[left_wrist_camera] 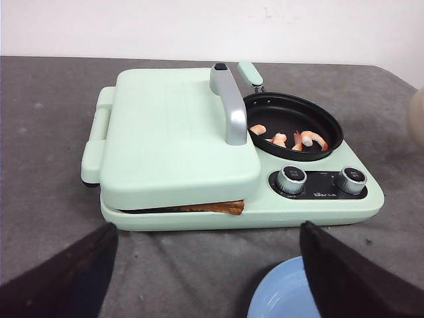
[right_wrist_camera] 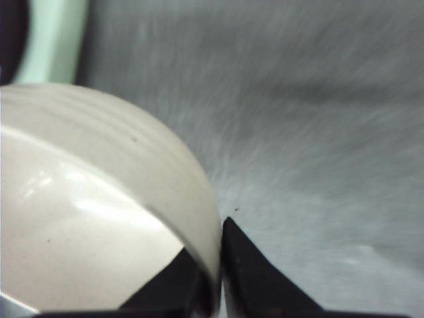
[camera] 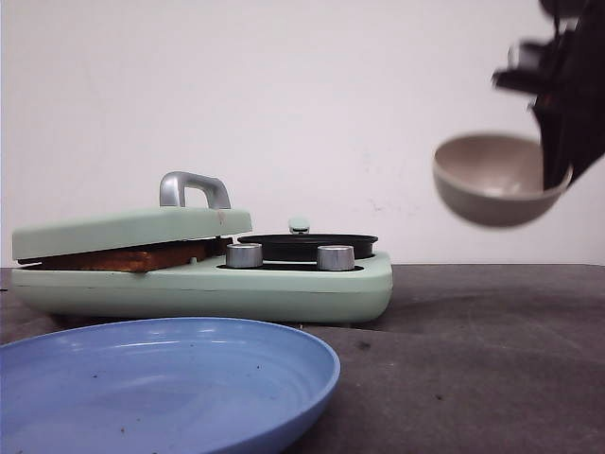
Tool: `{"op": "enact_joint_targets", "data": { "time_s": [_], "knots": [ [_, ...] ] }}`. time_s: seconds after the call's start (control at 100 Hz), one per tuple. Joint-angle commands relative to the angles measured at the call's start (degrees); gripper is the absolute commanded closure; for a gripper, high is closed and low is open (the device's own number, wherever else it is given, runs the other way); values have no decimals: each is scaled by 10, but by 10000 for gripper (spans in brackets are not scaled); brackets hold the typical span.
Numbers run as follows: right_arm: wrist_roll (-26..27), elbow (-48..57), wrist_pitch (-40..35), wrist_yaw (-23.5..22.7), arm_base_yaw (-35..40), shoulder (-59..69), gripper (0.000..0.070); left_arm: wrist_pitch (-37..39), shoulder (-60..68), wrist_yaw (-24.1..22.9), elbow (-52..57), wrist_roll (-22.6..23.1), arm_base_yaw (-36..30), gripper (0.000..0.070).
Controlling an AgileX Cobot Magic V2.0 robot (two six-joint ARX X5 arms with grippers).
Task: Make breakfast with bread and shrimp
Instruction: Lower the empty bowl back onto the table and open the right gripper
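- 4 orange-pink shrimp [left_wrist_camera: 286, 139] lie curled in the black pan [left_wrist_camera: 295, 124]; toasted bread [left_wrist_camera: 199, 207] sits pressed under the mint lid [left_wrist_camera: 172, 132].
- My right jaws pinch the beige bowl's [camera: 492, 180] rim, tilted, high above the worktop [camera: 473, 359].
- My left jaws stand apart, holding nothing.

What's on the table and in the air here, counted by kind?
Shrimp in the pan: 4
Toasted bread under the lid: 1 showing
Cooker: 1
Knobs: 2
Blue plate: 1
Beige bowl, held up by the right gripper: 1
Total: 10
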Motion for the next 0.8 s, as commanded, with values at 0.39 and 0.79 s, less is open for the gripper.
{"op": "enact_joint_targets", "data": {
  "time_s": [0.39, 0.79],
  "knots": [
    [4, 11, 14, -32, -10, 86, 697, 7, 0, 3, 5, 1, 0, 230],
    [6, 11, -1, -39, -16, 116, 697, 7, 0, 3, 5, 1, 0, 230]
  ]
}}
